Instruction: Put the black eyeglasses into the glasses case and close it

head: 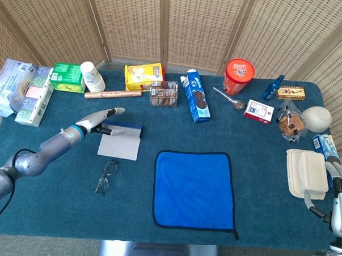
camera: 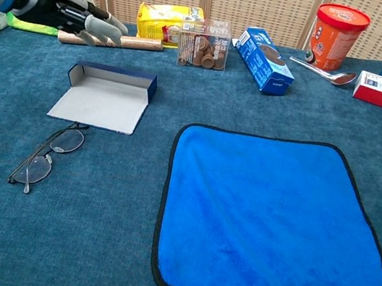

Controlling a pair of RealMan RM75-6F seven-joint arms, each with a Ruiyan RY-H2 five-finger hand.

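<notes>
Staged robot test area: woven wicker screens (head: 164,25) enclose carpeted bench (head: 261,143), assorted grocery packages (head: 193,96) along far edge.

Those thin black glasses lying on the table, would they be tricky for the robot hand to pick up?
Probably, yes. The black eyeglasses have a thin wire frame lying flat on the carpet-like table cover, so fingers get little to catch. They look light, so a push would likely slide them. The slim frame and lenses seem fragile.
</notes>
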